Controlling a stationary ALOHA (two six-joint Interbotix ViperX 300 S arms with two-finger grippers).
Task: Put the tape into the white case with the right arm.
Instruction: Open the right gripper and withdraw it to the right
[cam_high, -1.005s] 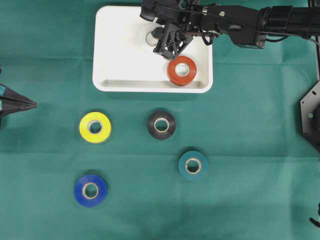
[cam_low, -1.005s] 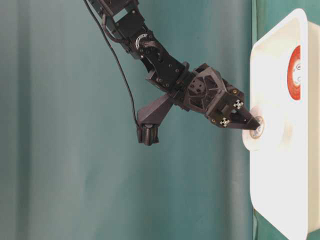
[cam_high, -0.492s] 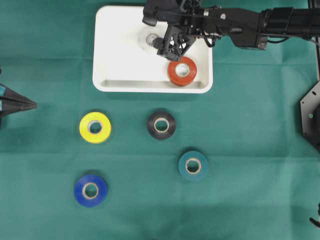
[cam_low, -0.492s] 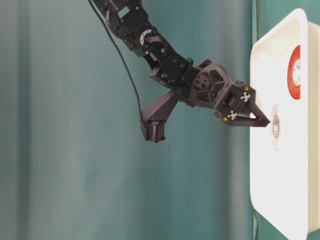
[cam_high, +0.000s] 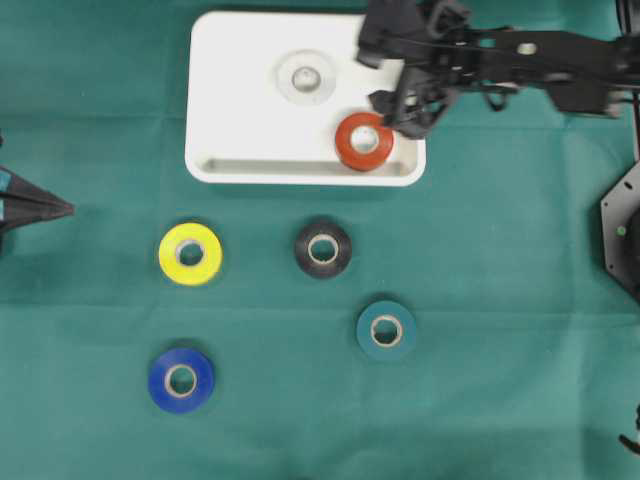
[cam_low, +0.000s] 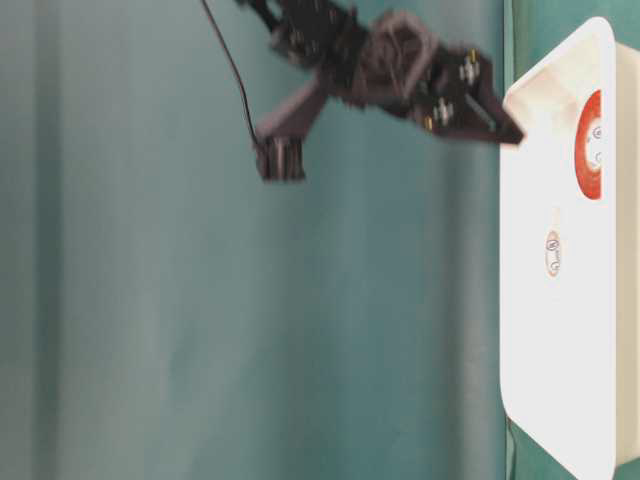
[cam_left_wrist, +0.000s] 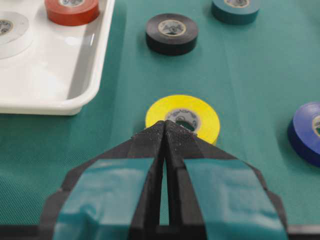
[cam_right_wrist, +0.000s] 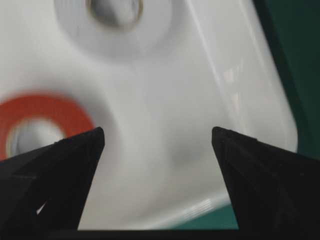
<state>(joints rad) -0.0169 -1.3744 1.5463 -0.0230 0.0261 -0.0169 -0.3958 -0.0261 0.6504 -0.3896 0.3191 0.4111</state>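
The counter (cam_high: 500, 400) is covered with a green cloth, and the white case (cam_high: 240, 110) is set near its far edge. Two rolls are seen lying flat inside the case: a white tape (cam_high: 306, 76) near the middle and a red tape (cam_high: 363, 141) in the corner by the front rim. They are apart from each other.

The right tool (cam_high: 405, 95) is held above the case's right end, just beside the red tape. Its jaws are spread wide and nothing is held between them, as is shown in the right wrist view, where only the case floor is seen between the two black tips. The picture of it is blurred.

The left tool (cam_left_wrist: 164, 131) is pressed closed and is parked at the counter's left side, near the yellow tape (cam_high: 190, 254).

Four rolls are left on the cloth: the yellow tape, a black tape (cam_high: 323, 249), a teal tape (cam_high: 386, 330) and a blue tape (cam_high: 181, 380).

The step in hand is judged to be the time between a drop and the next pick. Next, the right tool should probably be drawn back to the right, clear of the case.
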